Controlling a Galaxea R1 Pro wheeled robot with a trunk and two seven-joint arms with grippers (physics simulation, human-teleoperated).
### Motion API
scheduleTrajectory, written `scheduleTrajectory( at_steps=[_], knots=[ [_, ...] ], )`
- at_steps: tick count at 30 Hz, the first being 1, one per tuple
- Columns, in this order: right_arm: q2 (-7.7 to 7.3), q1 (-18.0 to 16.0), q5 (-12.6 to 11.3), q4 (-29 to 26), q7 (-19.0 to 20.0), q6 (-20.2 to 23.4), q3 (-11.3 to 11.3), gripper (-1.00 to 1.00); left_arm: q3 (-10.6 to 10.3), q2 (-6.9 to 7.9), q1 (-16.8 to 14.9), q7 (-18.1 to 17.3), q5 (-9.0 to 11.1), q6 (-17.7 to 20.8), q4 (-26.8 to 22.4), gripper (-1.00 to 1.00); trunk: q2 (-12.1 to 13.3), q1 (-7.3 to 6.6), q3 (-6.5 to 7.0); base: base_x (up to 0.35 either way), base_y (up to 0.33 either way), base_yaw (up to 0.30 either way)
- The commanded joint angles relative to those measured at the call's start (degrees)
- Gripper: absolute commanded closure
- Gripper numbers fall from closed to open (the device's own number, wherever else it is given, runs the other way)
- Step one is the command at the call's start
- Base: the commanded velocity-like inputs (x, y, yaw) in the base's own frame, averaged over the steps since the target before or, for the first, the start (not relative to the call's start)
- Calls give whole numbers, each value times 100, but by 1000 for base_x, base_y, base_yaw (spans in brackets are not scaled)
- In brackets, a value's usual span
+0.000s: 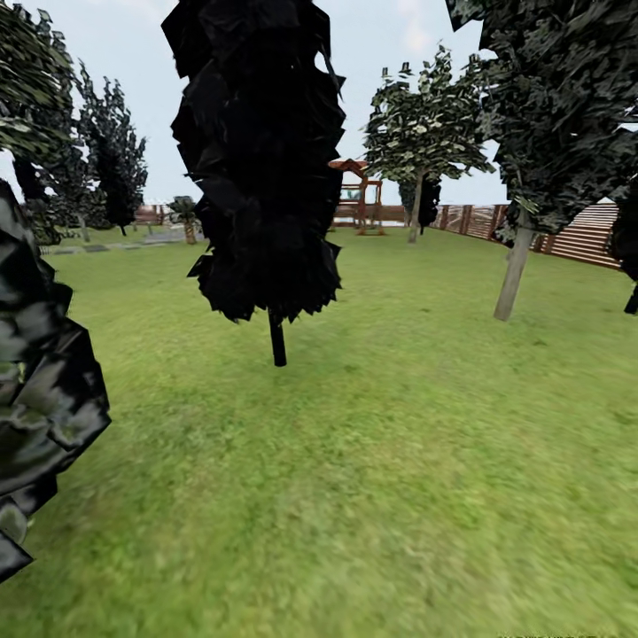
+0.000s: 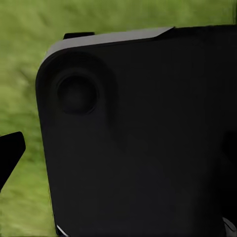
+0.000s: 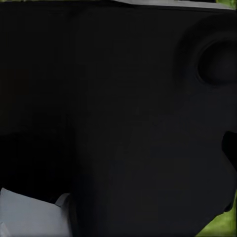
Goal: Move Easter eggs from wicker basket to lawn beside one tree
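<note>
The lawn spreads wide and green ahead in the head view. A tree with a straight pale trunk and mottled leaves stands at the right. A second such tree stands farther back near the fence. The wicker basket and the Easter eggs are out of view. In the left wrist view a black body panel of the robot sits close to the camera, and one black fingertip pokes in over the grass. A black panel also lies close in the right wrist view.
A black-trunked dark tree stands straight ahead, close. Dark foliage crowds the left edge. A brown slat fence bounds the right and back, with a wooden play structure beside it. Open grass lies between the dark tree and the pale-trunked one.
</note>
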Motion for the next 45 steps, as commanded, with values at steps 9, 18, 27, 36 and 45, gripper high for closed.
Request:
scheduleTrajectory(
  at_steps=[9,18,27,36,45],
  knots=[
    [-13,-5,-3,-15,-3,-7,0,-100,-26,-20,2,0,-4,-10,-49,-100,-2,1,-5,198,-265,-248],
    [-19,-3,-2,-25,-3,-119,-8,-100,-41,-22,0,17,-4,-12,-207,-100,-2,1,-5,228,-261,-248],
    [-46,-6,26,-584,-23,-130,-7,-100,-41,32,1,53,-12,-1,-1108,-100,-2,1,-5,244,-256,-52],
    [-130,-6,66,-1376,-53,-128,-8,-100,-34,36,0,61,-21,40,-1906,-100,-2,1,-5,252,-244,-1],
    [-228,-6,67,-2466,-60,-118,-15,-100,-40,51,-1,61,-29,44,-2986,-100,-2,1,-5,259,-241,0]
  ],
)
